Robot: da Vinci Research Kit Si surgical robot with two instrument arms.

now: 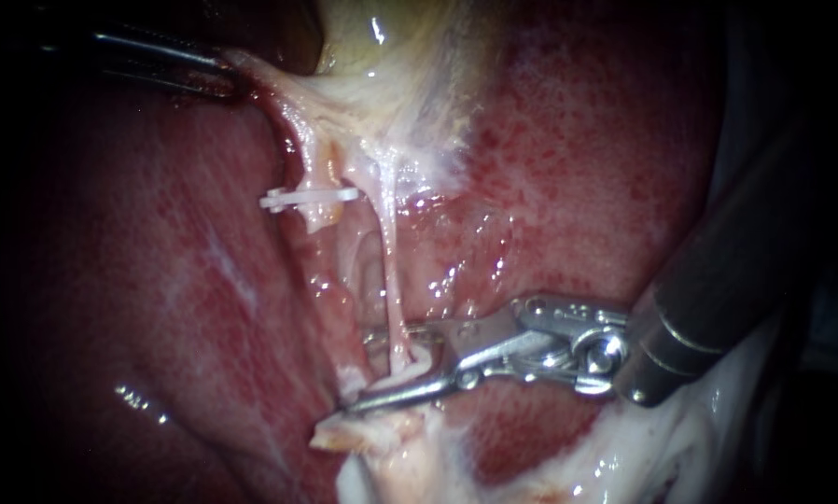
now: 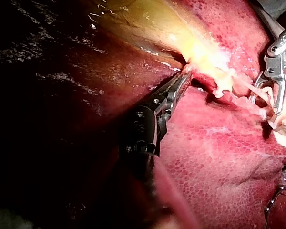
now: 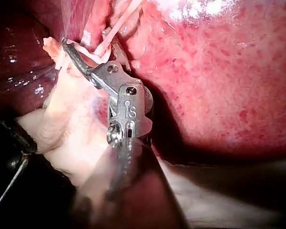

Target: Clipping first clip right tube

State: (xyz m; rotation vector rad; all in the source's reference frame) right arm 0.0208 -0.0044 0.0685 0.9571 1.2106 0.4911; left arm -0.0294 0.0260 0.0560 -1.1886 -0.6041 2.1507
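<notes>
Clip (image 1: 307, 197): one. Left tool (image 1: 228, 70) grips gallbladder (image 1: 391, 56); right tool (image 1: 356, 371) agape astride right tube (image 1: 388, 252).

The right instrument (image 1: 389, 366) is showing a dark ringed shaft (image 1: 727, 280) and silver, screw-pinned wrist (image 1: 568, 343); the left instrument (image 1: 225, 71) is gleaming dark grey.

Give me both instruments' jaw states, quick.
Left instrument: shut on the gallbladder.
Right instrument: open, jaws around the right tube.
</notes>
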